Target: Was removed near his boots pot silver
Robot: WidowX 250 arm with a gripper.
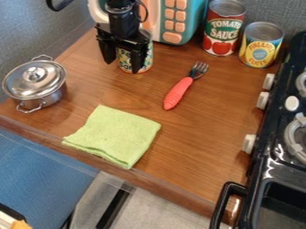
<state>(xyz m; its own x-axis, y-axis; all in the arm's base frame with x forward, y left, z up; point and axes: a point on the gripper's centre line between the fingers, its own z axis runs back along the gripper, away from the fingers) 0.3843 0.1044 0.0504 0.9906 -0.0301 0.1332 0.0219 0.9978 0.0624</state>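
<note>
The black gripper [122, 67] hangs at the upper left of the counter, its fingers spread apart and open. It is above and to the right of the silver pot [36, 82], well apart from it. The pot stands upright near the counter's left edge, with its shiny lid on and a loop handle at either end.
Behind the gripper, partly hidden, stands a patterned can [147, 60]. A toy microwave [185, 22], a tomato sauce can [222, 29] and a pineapple can [261, 44] line the back. A red-handled fork [178, 93] and green cloth [116, 135] lie mid-counter; a stove [275, 152] is right.
</note>
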